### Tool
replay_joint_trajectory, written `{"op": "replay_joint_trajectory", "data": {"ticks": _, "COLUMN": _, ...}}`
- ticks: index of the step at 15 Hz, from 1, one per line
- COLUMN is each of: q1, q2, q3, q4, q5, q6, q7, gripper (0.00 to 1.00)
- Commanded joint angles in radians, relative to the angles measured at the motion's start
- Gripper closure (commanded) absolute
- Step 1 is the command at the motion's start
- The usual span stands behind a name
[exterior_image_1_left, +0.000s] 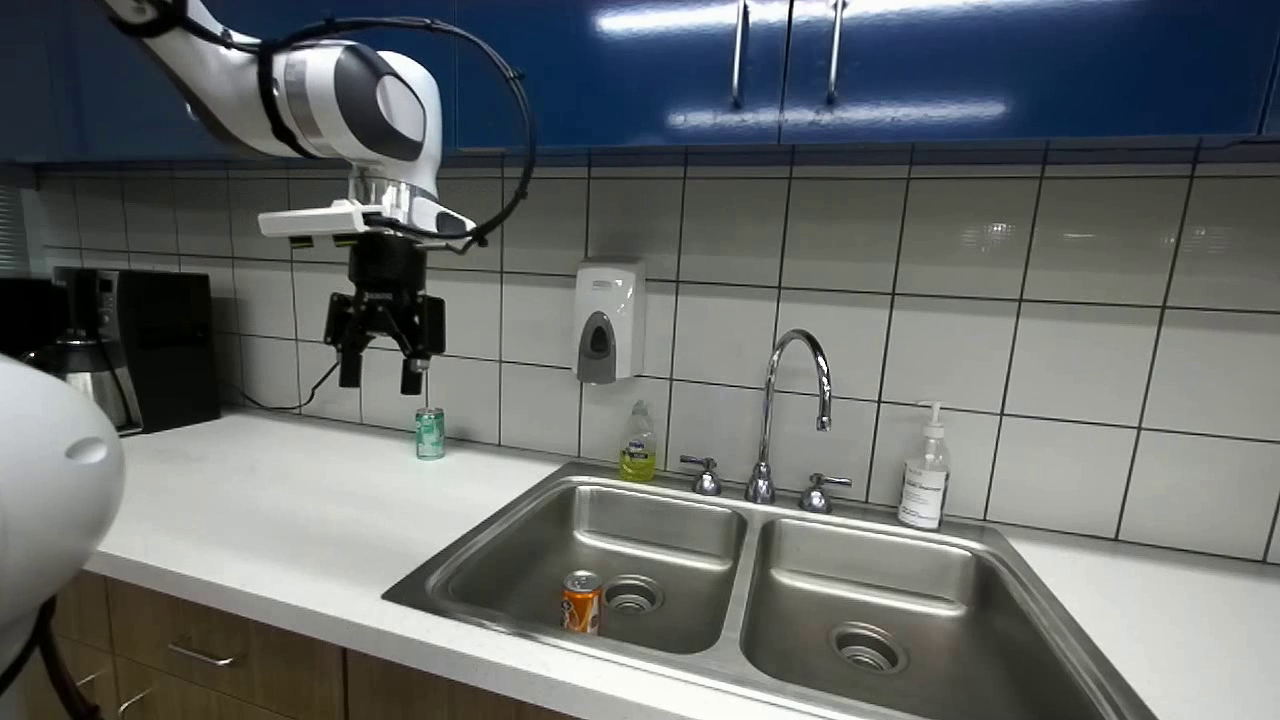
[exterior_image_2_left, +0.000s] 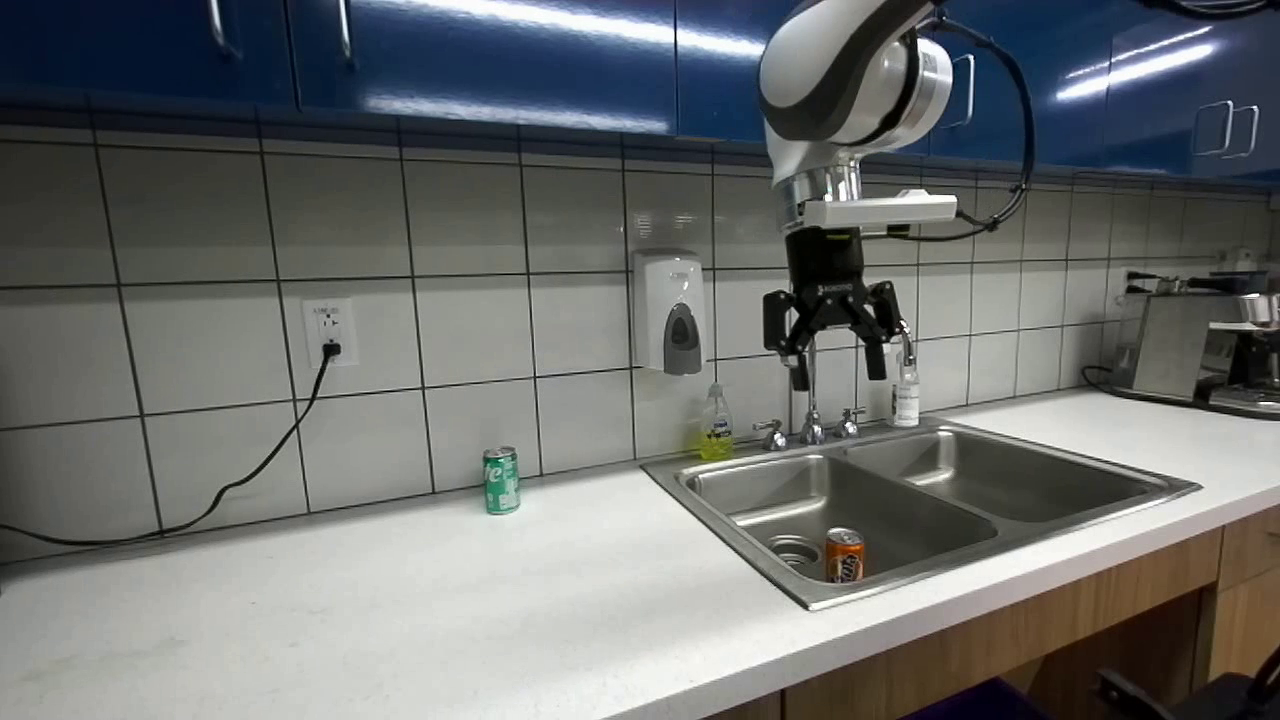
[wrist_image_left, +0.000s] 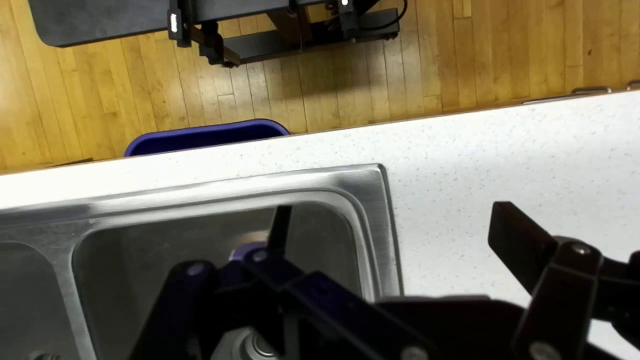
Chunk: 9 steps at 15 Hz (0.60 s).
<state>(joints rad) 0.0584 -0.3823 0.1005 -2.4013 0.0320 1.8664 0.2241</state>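
My gripper (exterior_image_1_left: 381, 380) is open and empty, pointing down high above the counter; it shows also in an exterior view (exterior_image_2_left: 838, 372). In the wrist view its fingers (wrist_image_left: 391, 215) are wide apart, over the sink's corner and the white counter. An orange can (exterior_image_1_left: 581, 605) stands upright in a basin of the steel sink (exterior_image_1_left: 745, 600), beside the drain, and shows also in an exterior view (exterior_image_2_left: 844, 557). In the wrist view I cannot make it out for certain behind a finger. A green can (exterior_image_1_left: 430, 434) stands upright on the counter near the tiled wall, also in an exterior view (exterior_image_2_left: 501, 481).
A faucet (exterior_image_1_left: 770, 420) rises behind the sink, between a yellow soap bottle (exterior_image_1_left: 637, 452) and a pump bottle (exterior_image_1_left: 924, 482). A dispenser (exterior_image_1_left: 608, 320) hangs on the wall. Blue cabinets (exterior_image_1_left: 620, 70) hang above. A coffee machine (exterior_image_2_left: 1160, 345) and a purple bin (wrist_image_left: 210, 137) show.
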Motion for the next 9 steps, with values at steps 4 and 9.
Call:
{"op": "replay_joint_trajectory", "data": {"ticks": 4, "q1": -0.091, "q2": 0.176, "q3": -0.085, "q4": 0.002, "q5": -0.078, "q6": 0.172, "q7": -0.025, "gripper": 0.00}}
{"op": "replay_joint_trajectory", "data": {"ticks": 9, "q1": -0.109, "q2": 0.360, "q3": -0.133, "q4": 0.039, "q5": -0.093, "q6": 0.329, "q7": -0.059, "gripper": 0.00}}
